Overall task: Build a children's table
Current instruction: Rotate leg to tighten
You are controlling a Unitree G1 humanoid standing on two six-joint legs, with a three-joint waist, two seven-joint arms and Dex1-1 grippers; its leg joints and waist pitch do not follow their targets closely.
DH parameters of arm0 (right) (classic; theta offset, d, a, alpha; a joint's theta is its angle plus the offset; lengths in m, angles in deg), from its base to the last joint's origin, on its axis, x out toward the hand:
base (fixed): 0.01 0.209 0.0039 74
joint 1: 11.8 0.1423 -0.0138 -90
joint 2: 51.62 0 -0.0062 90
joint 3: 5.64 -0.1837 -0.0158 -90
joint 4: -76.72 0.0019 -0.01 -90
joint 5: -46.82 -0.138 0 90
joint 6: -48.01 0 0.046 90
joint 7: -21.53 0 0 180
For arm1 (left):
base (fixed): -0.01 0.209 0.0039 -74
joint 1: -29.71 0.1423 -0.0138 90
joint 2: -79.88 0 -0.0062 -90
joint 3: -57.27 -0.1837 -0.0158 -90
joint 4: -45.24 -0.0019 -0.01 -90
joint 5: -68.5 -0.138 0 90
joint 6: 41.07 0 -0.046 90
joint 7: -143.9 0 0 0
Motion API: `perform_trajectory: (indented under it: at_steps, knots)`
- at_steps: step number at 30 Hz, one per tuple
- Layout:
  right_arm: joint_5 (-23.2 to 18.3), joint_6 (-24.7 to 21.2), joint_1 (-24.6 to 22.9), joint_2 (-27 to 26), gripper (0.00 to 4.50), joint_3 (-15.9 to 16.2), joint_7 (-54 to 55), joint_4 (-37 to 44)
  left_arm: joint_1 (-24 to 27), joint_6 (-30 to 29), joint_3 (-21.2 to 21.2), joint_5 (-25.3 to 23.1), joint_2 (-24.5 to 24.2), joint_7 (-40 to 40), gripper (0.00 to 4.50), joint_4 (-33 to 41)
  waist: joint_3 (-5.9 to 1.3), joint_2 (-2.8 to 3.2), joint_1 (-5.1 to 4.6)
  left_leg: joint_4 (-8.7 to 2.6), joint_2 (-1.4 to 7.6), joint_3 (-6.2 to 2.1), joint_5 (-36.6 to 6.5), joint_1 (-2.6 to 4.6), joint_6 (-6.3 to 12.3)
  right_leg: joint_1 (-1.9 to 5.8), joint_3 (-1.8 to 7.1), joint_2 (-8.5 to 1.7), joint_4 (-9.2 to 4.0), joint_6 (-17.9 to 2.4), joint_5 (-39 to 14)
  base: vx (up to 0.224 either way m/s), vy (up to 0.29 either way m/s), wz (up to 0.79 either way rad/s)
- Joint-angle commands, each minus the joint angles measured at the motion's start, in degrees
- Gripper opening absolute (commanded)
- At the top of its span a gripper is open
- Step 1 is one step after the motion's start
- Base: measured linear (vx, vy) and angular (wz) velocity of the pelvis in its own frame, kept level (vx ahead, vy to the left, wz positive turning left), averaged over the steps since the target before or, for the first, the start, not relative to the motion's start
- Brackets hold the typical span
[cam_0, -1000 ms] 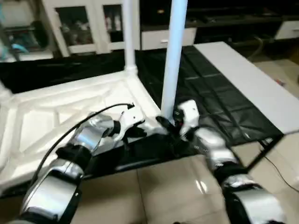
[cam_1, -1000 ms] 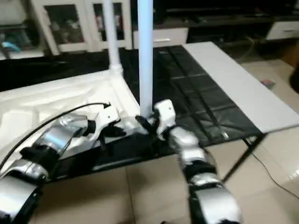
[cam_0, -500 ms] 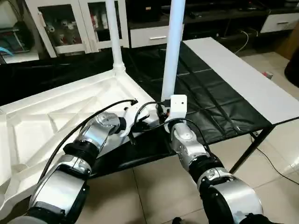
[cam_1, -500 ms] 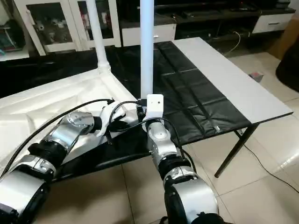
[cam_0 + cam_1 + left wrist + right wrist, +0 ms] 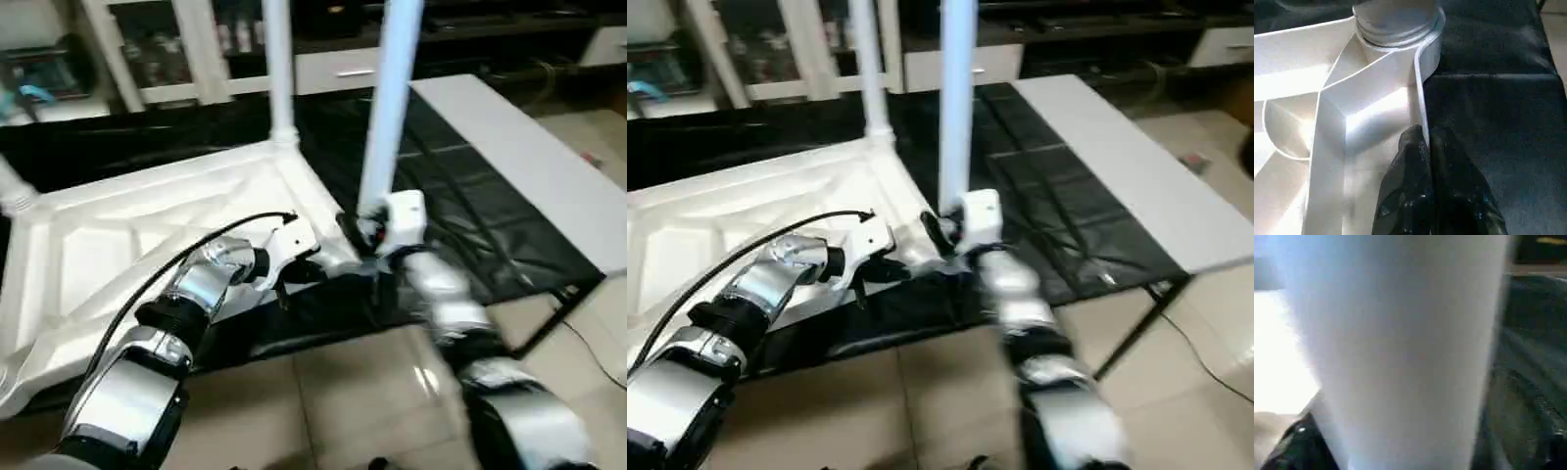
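The children's table top (image 5: 147, 225) lies upside down, ribbed underside up, on the black cover. A white leg (image 5: 392, 108) stands in its near right corner socket. Another leg (image 5: 277, 69) stands at the far corner, and a third (image 5: 12, 191) at the left edge. My left gripper (image 5: 318, 269) is shut on the top's thin rim just short of that near socket (image 5: 1396, 19); the left wrist view shows both black fingers (image 5: 1410, 161) pinching the rim. My right gripper (image 5: 358, 230) is at the base of the near right leg (image 5: 1400, 357), which stands close in front of its camera.
The black-draped work table (image 5: 460, 225) ends just in front of my grippers, with tiled floor (image 5: 323, 401) below. A white board (image 5: 529, 166) lies along its right side. White cabinets (image 5: 157, 49) stand behind. A black cable (image 5: 196, 245) arcs over my left forearm.
The camera has swung, shifting the whole picture. My left gripper keeps its pinch on the rim. My right arm is blurred with motion, still at the leg's base.
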Motion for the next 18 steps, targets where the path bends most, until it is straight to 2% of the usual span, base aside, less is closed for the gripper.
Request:
perform_trajectory:
  at_steps: [1, 2, 3, 4, 5, 6, 9, 11, 14, 15, 17, 18]
  knots:
    - [-1.40, -2.65, -2.02, 2.74, 3.85, 2.50, -9.69, 5.20, 1.89, -0.08, -3.23, -2.48, -1.00, -2.81, 0.00, -2.33, -3.77, -0.76, 0.56, -3.70, 0.69, 0.71, -20.56, 0.41, 6.28, 2.25, 2.44, -1.41, -3.72, -11.94, -19.85, 0.058, -0.032, 0.18]
    - [-2.07, -3.50, -3.85, 5.63, 3.85, 3.95, -15.27, 8.12, 1.88, -0.24, -3.62, -2.67, -1.33, -4.10, 0.00, -2.34, -3.95, -0.52, 1.29, -3.45, 0.83, 0.94, -17.65, 0.27, 6.81, 2.39, 2.88, -1.36, -3.19, -12.76, -18.17, 0.067, -0.031, 0.12]
    - [-2.10, -3.53, -3.95, 5.83, 3.85, 4.04, -15.62, 8.28, 1.88, -0.27, -3.65, -2.68, -1.37, -4.22, 0.00, -2.34, -4.18, -0.55, 1.51, -3.38, 0.87, 0.91, -16.03, 0.06, 7.17, 2.71, 2.95, -1.28, -2.88, -13.08, -16.43, 0.067, -0.031, 0.12]
    - [-2.44, -4.08, -5.08, 8.02, 3.85, 4.96, -19.39, 9.98, 1.90, -0.62, -4.04, -2.79, -1.71, -5.51, 0.00, -2.23, -4.26, -0.60, 1.85, -3.17, 0.90, 0.94, -13.54, -0.23, 7.80, 2.74, 3.16, -1.12, -2.47, -13.68, -13.79, 0.067, -0.026, 0.08]
    - [-2.87, -4.91, -6.46, 11.12, 3.85, 6.15, -25.21, 12.10, 1.97, -1.64, -4.65, -2.89, -2.35, -7.96, 0.00, -1.83, -4.25, -0.65, 1.97, -2.98, 0.85, 1.00, -13.03, -0.25, 8.17, 2.69, 3.28, -0.96, -2.30, -14.07, -12.92, 0.061, -0.015, 0.04]
    - [-2.76, -5.03, -6.71, 12.31, 3.85, 6.47, -27.21, 12.37, 2.04, -2.43, -5.16, -3.01, -2.75, -9.65, 0.00, -1.50, -4.42, -0.73, 2.32, -2.75, 0.90, 0.84, -10.81, -0.80, 9.04, 3.22, 3.35, -0.99, -1.62, -14.78, -10.39, 0.061, -0.015, 0.04]
    - [-2.59, -6.90, -6.28, 14.67, 3.85, 5.95, -30.47, 13.45, 2.40, -3.24, -7.28, -4.23, -4.44, -13.40, 0.00, -0.58, -4.57, -0.53, 2.74, -2.63, 0.92, 0.82, -9.63, -0.71, 8.94, 3.24, 3.32, -1.03, -1.40, -15.62, -8.70, 0.018, -0.004, 0.00]
    - [-2.80, -7.30, -5.82, 14.77, 3.85, 5.66, -30.50, 13.50, 2.46, -3.13, -7.19, -4.24, -4.50, -13.36, 0.00, -0.48, -4.49, -0.61, 2.68, -2.69, 0.83, 0.83, -10.02, -0.66, 8.43, 3.28, 3.25, -0.92, -1.53, -15.45, -9.69, 0.000, 0.000, 0.00]
    - [-3.27, -8.24, -5.17, 15.09, 3.85, 5.58, -31.02, 13.69, 2.50, -3.18, -6.92, -4.07, -4.44, -13.18, 0.00, -0.27, -4.33, -0.55, 2.67, -2.93, 0.89, 0.76, -12.40, -0.47, 6.73, 3.20, 3.16, -1.01, -2.09, -14.08, -14.99, 0.000, 0.000, 0.00]
    - [-3.06, -8.41, -4.63, 15.33, 3.85, 6.07, -31.77, 13.26, 2.56, -3.35, -6.83, -3.96, -4.43, -13.12, 0.00, -0.03, -4.31, -0.72, 2.70, -3.03, 0.95, 0.76, -12.93, -0.30, 6.14, 3.05, 3.17, -0.92, -2.18, -13.59, -16.47, 0.000, 0.000, 0.00]
    - [-2.39, -8.89, -3.66, 15.60, 3.85, 6.86, -33.17, 12.05, 2.72, -3.89, -6.76, -3.90, -4.53, -13.17, 0.00, 0.58, -4.27, -0.74, 2.62, -3.07, 0.92, 0.74, -13.01, -0.42, 5.94, 3.09, 3.18, -0.88, -2.17, -13.38, -16.96, 0.000, 0.000, 0.00]
    - [-1.77, -8.50, -3.10, 15.54, 3.85, 7.21, -33.47, 10.82, 2.79, -4.07, -6.77, -3.91, -4.62, -13.15, 0.00, 0.77, -4.32, -1.06, 2.53, -3.06, 0.90, 0.75, -12.90, -0.51, 5.91, 3.14, 3.16, -0.84, -2.17, -13.17, -16.98, 0.000, 0.000, 0.00]
